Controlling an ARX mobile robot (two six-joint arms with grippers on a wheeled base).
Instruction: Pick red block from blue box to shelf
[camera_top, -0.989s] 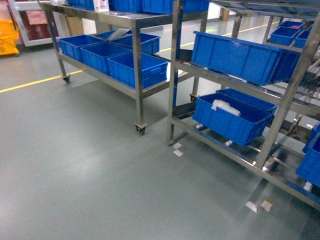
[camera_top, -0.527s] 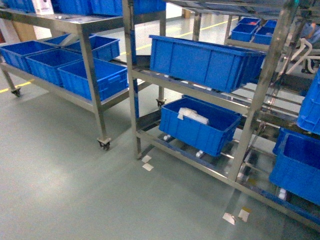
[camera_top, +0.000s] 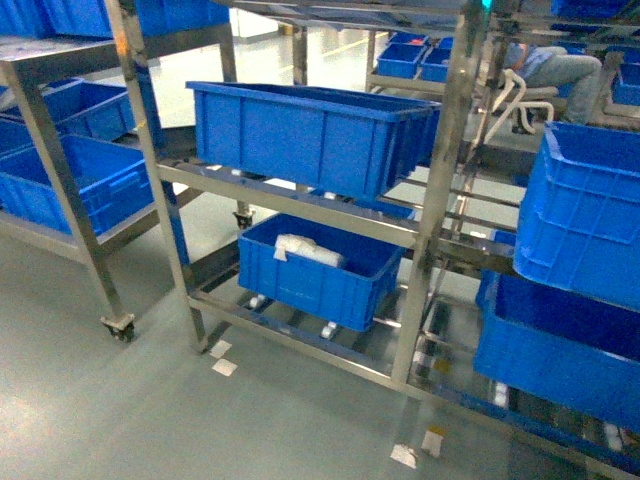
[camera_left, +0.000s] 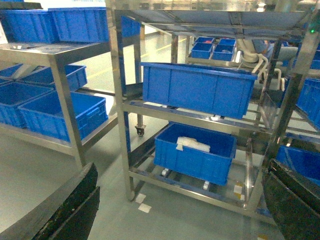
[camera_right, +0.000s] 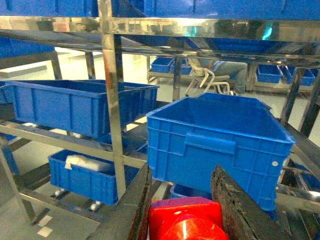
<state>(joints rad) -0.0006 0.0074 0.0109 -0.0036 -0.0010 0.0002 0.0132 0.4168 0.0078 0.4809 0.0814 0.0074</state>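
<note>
Right gripper (camera_right: 181, 210): your right wrist view shows the two dark fingers closed against the sides of the red block (camera_right: 185, 220); the block sits between them at the bottom edge of that view.
Red block: bright red, a round stud on its near face; clear of any bin and held in front of the rack.
Left gripper (camera_left: 180, 210): your left wrist view shows only the two dark fingers at the lower corners, set wide apart with nothing between them.
Shelf (camera_top: 300, 200): grey stainless-steel rack with square posts and horizontal tiers, directly ahead of you in the head view; neither gripper shows in that view.
Middle tier: a long deep blue crate (camera_top: 310, 135) rests on it, left of the central post.
Lower tier: a smaller deep blue crate (camera_top: 318, 270) with a white wrapped item (camera_top: 305, 250) lying inside.
Right bay: a ribbed blue crate with a handle recess (camera_right: 220, 145) stands nearest your right gripper, just behind the held block.
Left side: a second steel rack on castors (camera_top: 60, 170) carries more blue crates.
Floor (camera_top: 150, 420): grey-green, with white tape marks (camera_top: 222, 358) near the rack feet.
Background: a seated person (camera_top: 550, 70) beyond the rack.
Blue box: no pale turquoise bin can be made out in any view.
</note>
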